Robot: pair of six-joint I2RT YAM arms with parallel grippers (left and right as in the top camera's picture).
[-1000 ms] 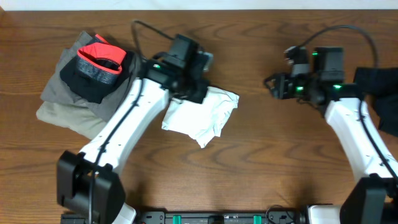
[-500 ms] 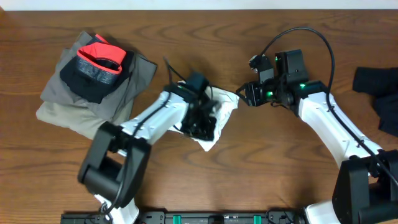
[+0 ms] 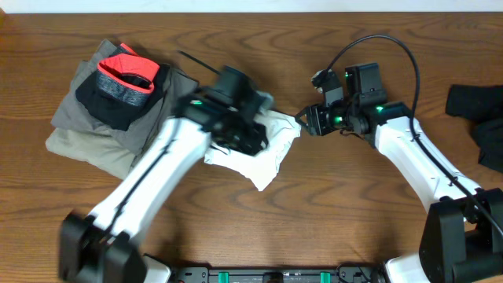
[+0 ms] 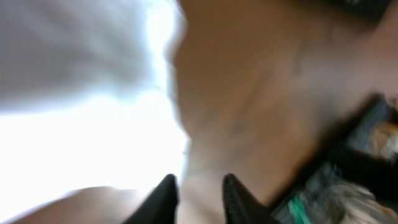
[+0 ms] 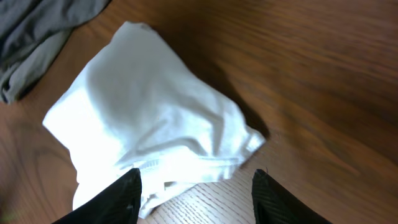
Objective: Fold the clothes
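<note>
This looks like a robotics lab, a test bench rather than anyone's home. Two white machines, a left arm (image 3: 149,169) and a right arm (image 3: 424,157), are mounted at the near edge of a wood-grain counter (image 3: 330,212). A black cable (image 3: 385,41) loops loose above the right arm, and green lights (image 3: 378,108) glow at its wrist. A black rail (image 3: 275,275) with green fittings runs along the front edge. Clothes (image 3: 275,145) lie straight on the bare wood, some in a heap (image 3: 102,130).
</note>
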